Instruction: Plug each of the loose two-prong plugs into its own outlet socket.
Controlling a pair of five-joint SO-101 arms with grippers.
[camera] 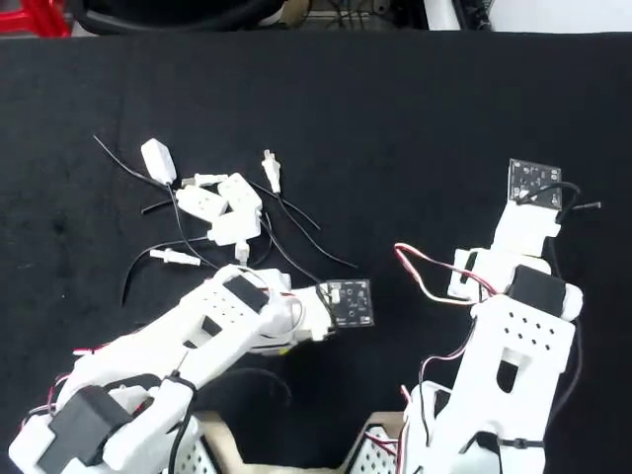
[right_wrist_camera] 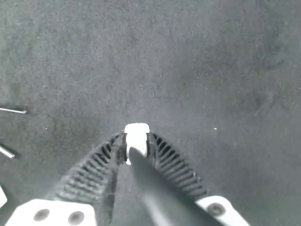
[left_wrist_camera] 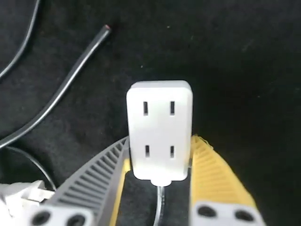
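Observation:
My left gripper [left_wrist_camera: 160, 141] is shut on a white outlet block [left_wrist_camera: 160, 127] with two two-slot sockets facing up; a thin cable leaves its near end. My right gripper [right_wrist_camera: 137, 139] is shut on a small white plug [right_wrist_camera: 137, 134], whose black cable [right_wrist_camera: 150, 188] trails back toward the wrist. In the high view the left arm [camera: 227, 316] lies at the lower left and the right arm [camera: 523, 326] stands at the right. Loose white plugs [camera: 158, 158] [camera: 270, 170] [camera: 173, 257] and other outlet blocks [camera: 235, 227] lie in a cluster at the upper left.
Black wires [camera: 296, 212] curl around the cluster on the black cloth [camera: 415, 128]. A black wire [left_wrist_camera: 80, 61] runs beside the held outlet block, and another white plug [left_wrist_camera: 19, 190] lies close to the left gripper. A bare wire end [right_wrist_camera: 14, 110] lies off to one side of the right gripper.

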